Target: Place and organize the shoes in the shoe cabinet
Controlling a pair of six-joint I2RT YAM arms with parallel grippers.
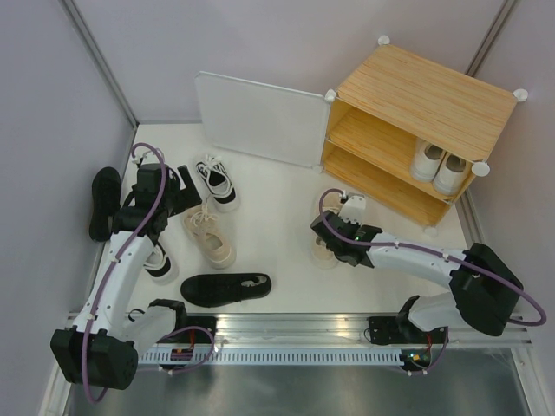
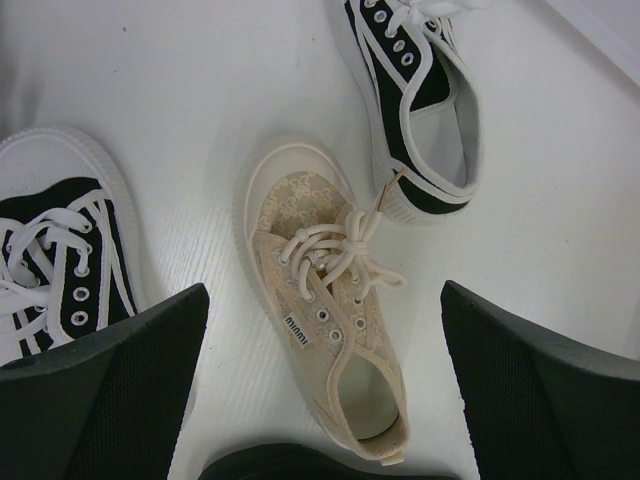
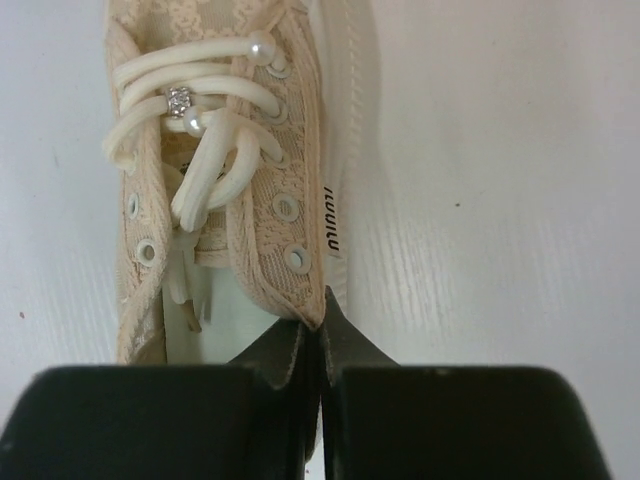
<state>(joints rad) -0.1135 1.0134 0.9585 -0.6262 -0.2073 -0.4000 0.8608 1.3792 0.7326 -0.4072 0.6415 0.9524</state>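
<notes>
The shoe cabinet [image 1: 425,95] stands at the back right with its white door [image 1: 260,117] swung open; a pair of white shoes [image 1: 438,165] sits on its upper shelf. My right gripper [image 1: 338,238] is shut on the side collar of a beige lace shoe [image 1: 327,254], seen close in the right wrist view [image 3: 220,180], pinched between the jaws [image 3: 320,345]. My left gripper [image 1: 191,191] is open, hovering over a second beige shoe [image 2: 325,300] that lies on the table [image 1: 208,236], between the fingers [image 2: 110,390].
A white-and-black shoe [image 1: 217,180] lies beyond the left gripper [image 2: 420,110], another [image 1: 159,260] near the left arm [image 2: 55,250]. One black shoe [image 1: 225,288] lies near the front rail, another [image 1: 104,201] at the far left edge. Walls enclose the table.
</notes>
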